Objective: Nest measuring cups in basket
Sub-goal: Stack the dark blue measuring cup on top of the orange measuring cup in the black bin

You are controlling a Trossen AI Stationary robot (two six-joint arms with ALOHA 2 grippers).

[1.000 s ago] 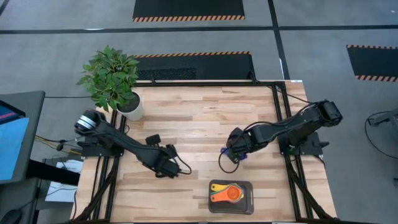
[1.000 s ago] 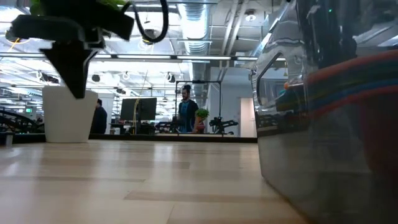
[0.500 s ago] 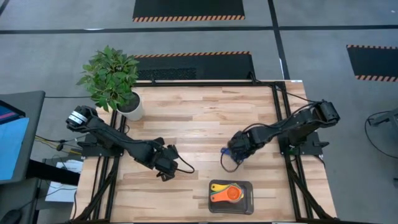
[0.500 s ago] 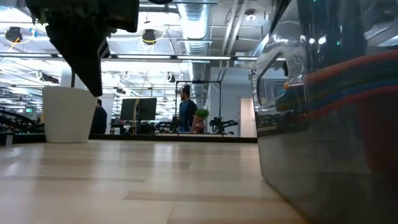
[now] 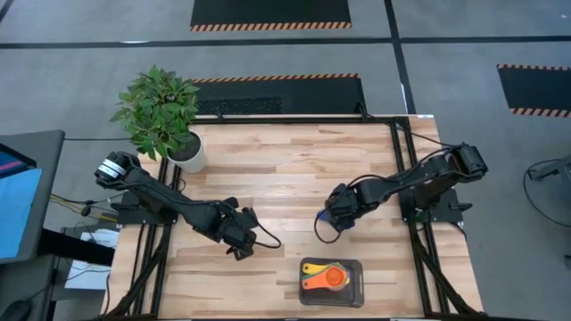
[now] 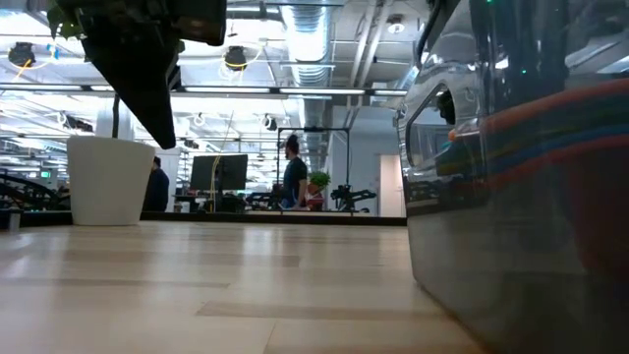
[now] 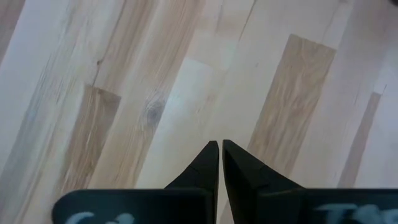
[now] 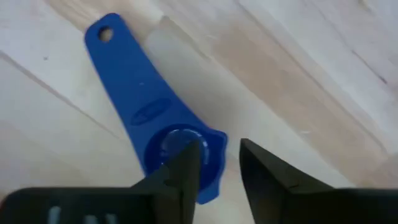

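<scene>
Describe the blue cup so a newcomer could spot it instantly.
Start at the basket by the table's near edge, holding orange, yellow and red cups. Go up and slightly right to the right gripper. The blue cup lies under it on bare wood, the only cup outside the basket.

My own finger [image 8: 186, 171] hides part of the blue cup [image 8: 149, 118]. From above, the cups in the basket [image 5: 355, 287] are too small to count.
</scene>
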